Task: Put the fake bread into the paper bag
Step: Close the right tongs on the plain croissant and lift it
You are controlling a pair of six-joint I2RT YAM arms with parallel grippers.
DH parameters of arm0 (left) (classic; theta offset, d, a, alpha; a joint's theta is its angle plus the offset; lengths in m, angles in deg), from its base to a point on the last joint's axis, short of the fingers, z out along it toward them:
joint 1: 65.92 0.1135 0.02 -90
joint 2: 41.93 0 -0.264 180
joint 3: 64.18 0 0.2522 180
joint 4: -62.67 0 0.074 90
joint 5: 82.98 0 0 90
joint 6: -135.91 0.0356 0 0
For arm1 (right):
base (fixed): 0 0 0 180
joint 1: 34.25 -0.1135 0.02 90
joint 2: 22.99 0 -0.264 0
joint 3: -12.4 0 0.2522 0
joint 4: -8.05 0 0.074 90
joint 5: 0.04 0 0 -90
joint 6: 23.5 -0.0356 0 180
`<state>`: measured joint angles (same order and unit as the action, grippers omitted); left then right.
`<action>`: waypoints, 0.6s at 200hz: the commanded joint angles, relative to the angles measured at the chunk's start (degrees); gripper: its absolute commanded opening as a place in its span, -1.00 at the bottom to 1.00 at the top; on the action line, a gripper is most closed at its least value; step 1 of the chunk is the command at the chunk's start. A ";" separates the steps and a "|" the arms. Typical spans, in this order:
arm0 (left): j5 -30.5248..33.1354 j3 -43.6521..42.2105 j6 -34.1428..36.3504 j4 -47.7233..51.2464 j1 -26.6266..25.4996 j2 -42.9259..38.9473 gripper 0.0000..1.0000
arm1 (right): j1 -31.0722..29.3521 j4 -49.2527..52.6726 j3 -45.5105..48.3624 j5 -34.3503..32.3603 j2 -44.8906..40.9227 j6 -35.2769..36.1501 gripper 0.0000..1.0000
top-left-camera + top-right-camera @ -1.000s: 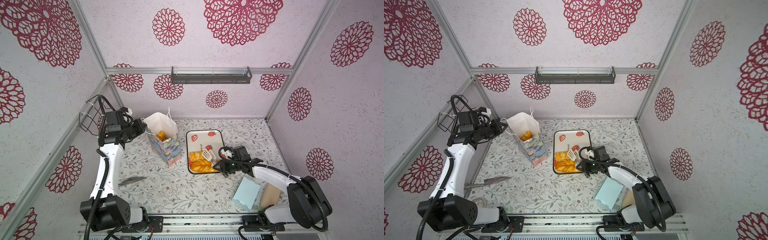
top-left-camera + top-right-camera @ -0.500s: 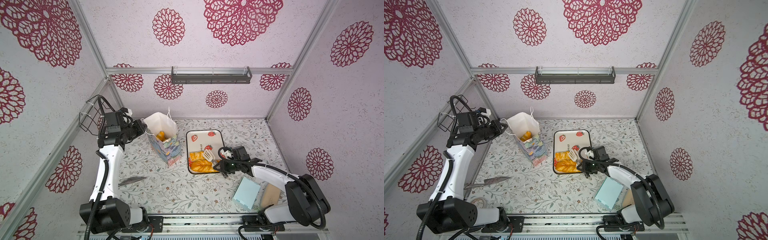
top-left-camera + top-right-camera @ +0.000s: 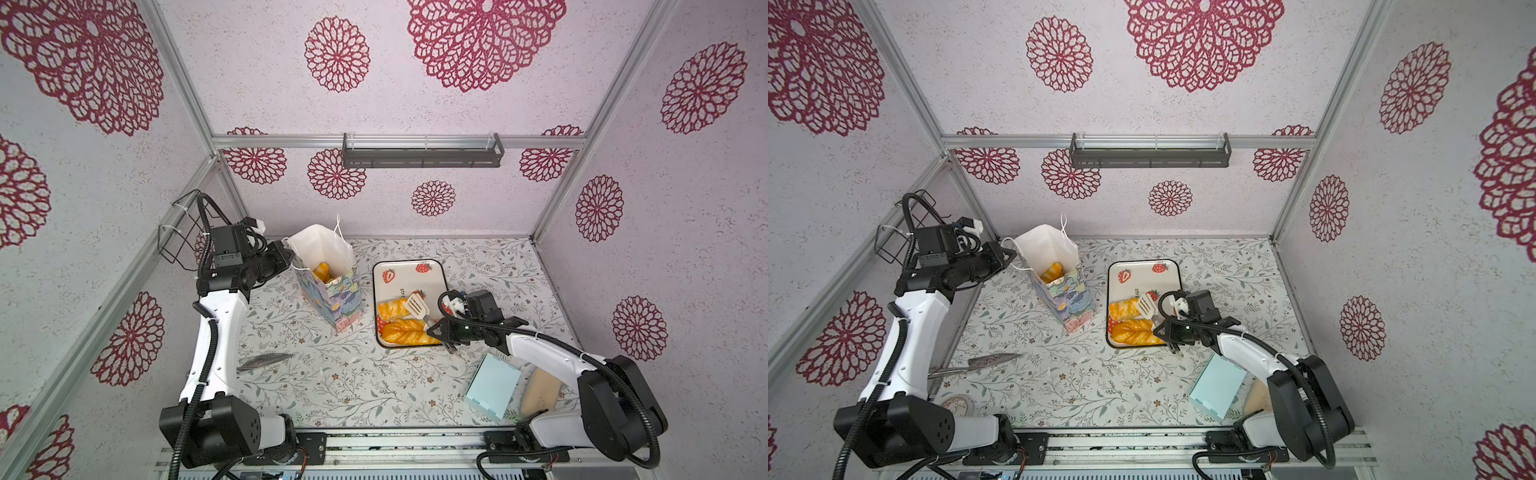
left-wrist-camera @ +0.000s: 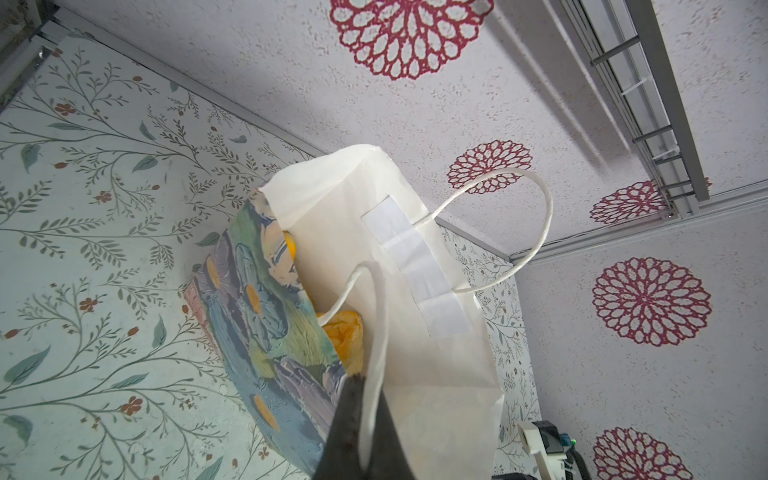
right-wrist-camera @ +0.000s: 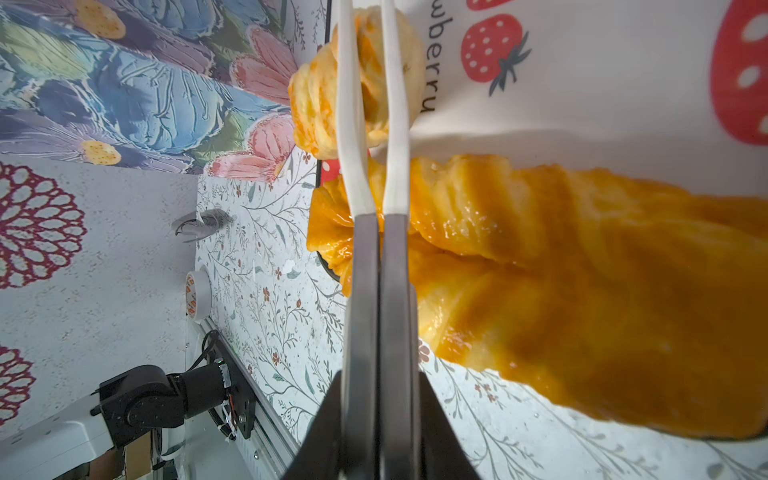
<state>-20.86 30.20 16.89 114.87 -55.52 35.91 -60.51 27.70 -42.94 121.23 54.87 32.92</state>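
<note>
Right gripper [image 3: 435, 329] now tighter on tongs [image 3: 414, 304]; fake bread [image 3: 405, 333] glossy, golden, braided.

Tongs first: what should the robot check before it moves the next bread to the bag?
1. Right fingers shut on the tongs: ok.
2. Left fingers pinching the paper bag by its cord handle: ok.
3. Bag mouth open, facing up: ok.
4. Small roll caught between the tong tips: cannot tell; the tips are outside the right wrist view.
5. Braided loaf lying on the tray: ok.
</note>
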 commanded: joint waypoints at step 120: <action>-0.60 -0.20 0.70 0.91 -0.24 -1.91 -0.96 | 4.55 -4.97 -2.93 0.89 -10.45 -4.00 -0.55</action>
<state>-20.95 30.20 16.93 115.07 -55.52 35.45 -56.99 28.29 -43.01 120.29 48.27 30.89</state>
